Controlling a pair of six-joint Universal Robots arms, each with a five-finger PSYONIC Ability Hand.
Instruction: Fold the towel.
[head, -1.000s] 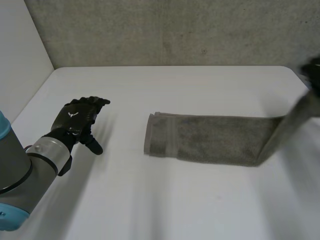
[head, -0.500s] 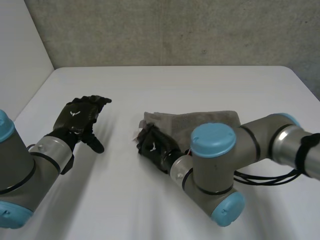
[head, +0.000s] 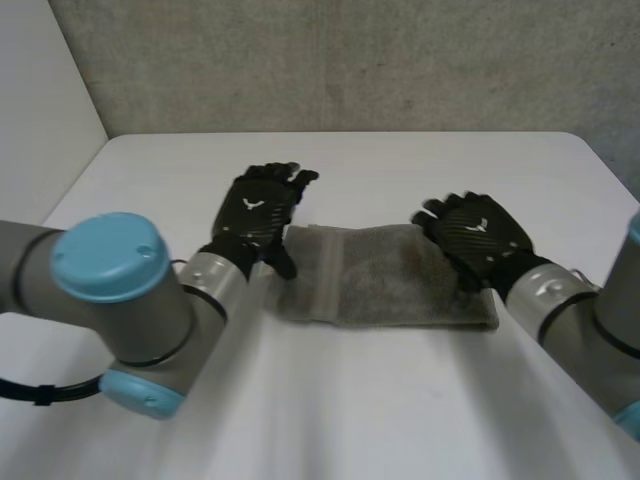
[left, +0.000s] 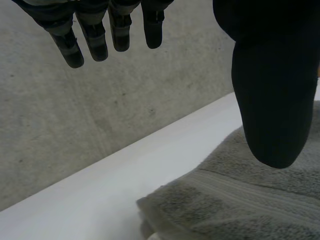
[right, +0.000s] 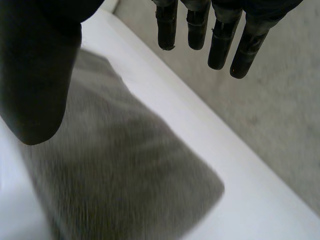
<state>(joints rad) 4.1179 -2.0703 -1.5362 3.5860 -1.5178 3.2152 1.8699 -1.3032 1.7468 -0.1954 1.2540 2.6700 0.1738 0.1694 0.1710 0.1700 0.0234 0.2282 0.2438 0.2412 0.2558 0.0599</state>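
A grey towel (head: 385, 277) lies folded into a short rectangle in the middle of the white table (head: 400, 170). My left hand (head: 262, 208) hovers over the towel's left end, fingers straight and spread, holding nothing. In the left wrist view the towel's folded corner (left: 210, 200) sits below my thumb (left: 272, 100), with the fingers (left: 95, 35) out over the table edge. My right hand (head: 478, 233) is over the towel's right end, also open and empty. The right wrist view has the towel (right: 130, 170) lying flat under the palm and thumb (right: 37, 75).
A concrete wall (head: 350, 60) rises behind the table's far edge. A pale wall (head: 40, 110) stands to the left. Bare tabletop stretches in front of the towel and along the far side.
The towel went from a long strip to a short folded rectangle. My right hand carried its end leftwards, let go and drew back to the right end. My left hand moved onto the left end.
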